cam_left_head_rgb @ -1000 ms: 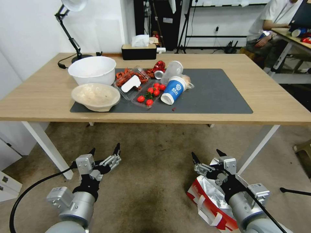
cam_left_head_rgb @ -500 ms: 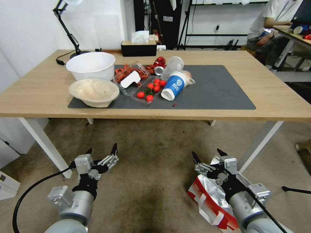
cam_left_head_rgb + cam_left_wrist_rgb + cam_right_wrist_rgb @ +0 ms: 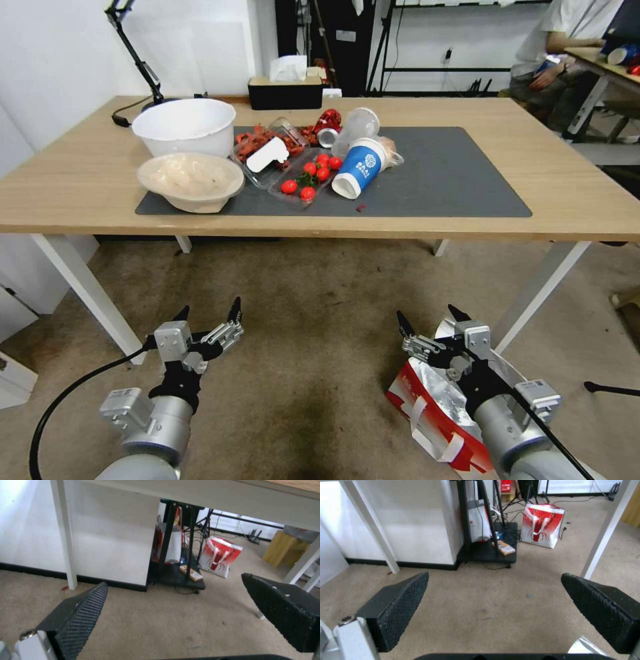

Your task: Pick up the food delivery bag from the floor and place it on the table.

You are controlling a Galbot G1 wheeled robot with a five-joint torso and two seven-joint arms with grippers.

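The food delivery bag (image 3: 433, 408) lies on the floor (image 3: 313, 313) at the lower right, its foil-lined mouth open, a red side and white strap handles showing. My right gripper (image 3: 427, 315) hovers open just above the bag's far rim, and the arm covers part of the bag. A corner of the bag's foil (image 3: 583, 645) peeks in below the right gripper (image 3: 493, 592). My left gripper (image 3: 209, 308) hangs open over bare floor at the lower left, holding nothing; the left wrist view shows this gripper (image 3: 173, 600) open too. The table (image 3: 573, 207) stands ahead.
On the table's dark mat are two white bowls (image 3: 183, 127), tomatoes, food trays and a tipped blue-and-white cup (image 3: 359, 170). A white table leg (image 3: 537, 297) stands close beside the bag. Another red-and-white bag (image 3: 541, 525) and a black stand (image 3: 486, 530) sit beyond the table.
The whole head view has shifted, so the camera moved; the table now sits a little higher in the picture. Both grippers stay open in much the same place.
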